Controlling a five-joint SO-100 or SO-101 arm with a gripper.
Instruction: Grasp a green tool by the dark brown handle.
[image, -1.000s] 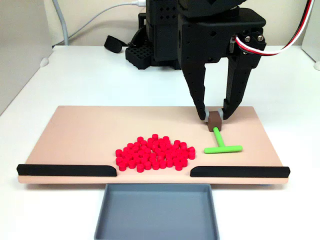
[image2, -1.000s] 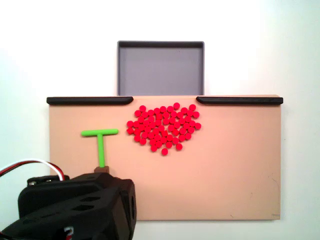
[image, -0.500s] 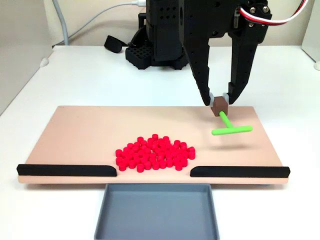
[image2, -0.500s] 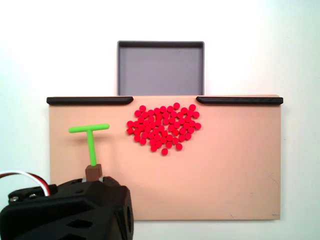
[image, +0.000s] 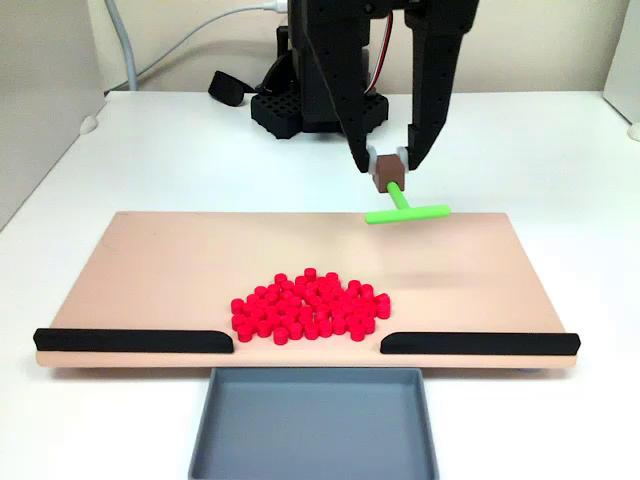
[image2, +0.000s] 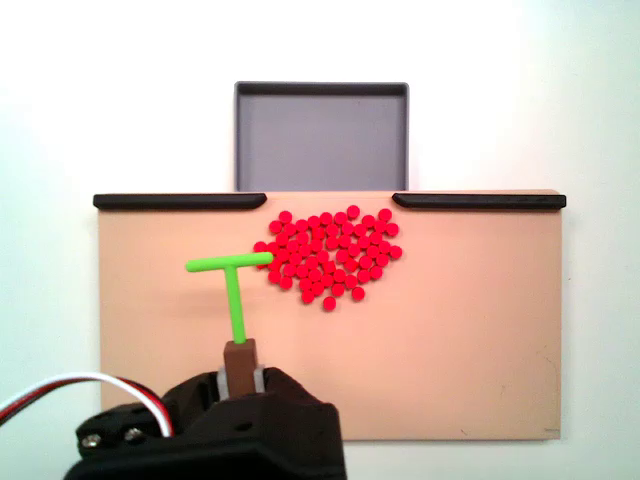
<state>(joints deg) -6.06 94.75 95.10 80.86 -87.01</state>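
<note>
Black two-finger gripper (image: 388, 165) is clamped on the small dark brown block handle (image: 389, 172) of the bright-green T-shaped plastic tool (image: 405, 209). Tool is airborne above the tan rectangular board (image: 160, 260), stem and crossbar pointing toward the pile of small red cylinders (image2: 327, 255), clear of it.

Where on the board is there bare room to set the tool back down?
In the top-down fixed view, the board is bare right of the red cylinders, and along its left edge. The centre near the black strips is crowded. The gripper holds the green tool.
</note>
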